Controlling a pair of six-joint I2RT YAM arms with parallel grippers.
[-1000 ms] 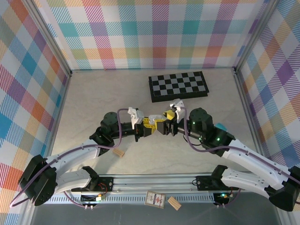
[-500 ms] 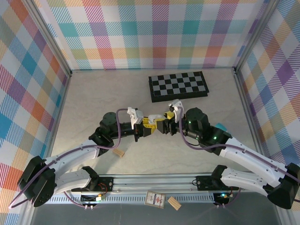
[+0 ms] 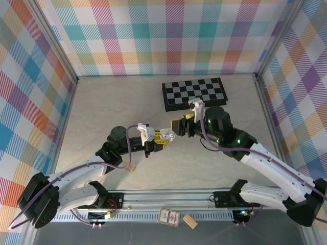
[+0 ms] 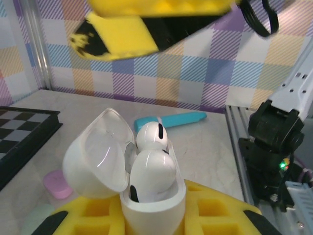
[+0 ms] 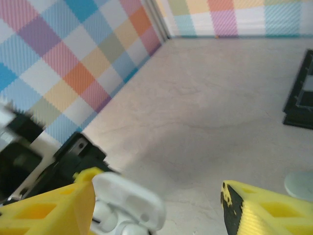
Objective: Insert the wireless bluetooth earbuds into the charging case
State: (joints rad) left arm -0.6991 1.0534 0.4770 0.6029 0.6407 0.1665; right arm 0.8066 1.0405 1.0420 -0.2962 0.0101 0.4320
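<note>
left gripper (image 3: 161, 136) is clamped on the open charging case (image 4: 152, 208), both white earbuds (image 4: 152, 167) seated stems-down in it; right gripper (image 3: 177, 126) hangs open just above, lid (image 5: 128, 198) beside its finger, so it's the nearer one to close it

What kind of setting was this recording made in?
Likely a lab test cell, not a home: plaid-printed walls box in a pale table, and an aluminium rail runs along its near edge.
</note>
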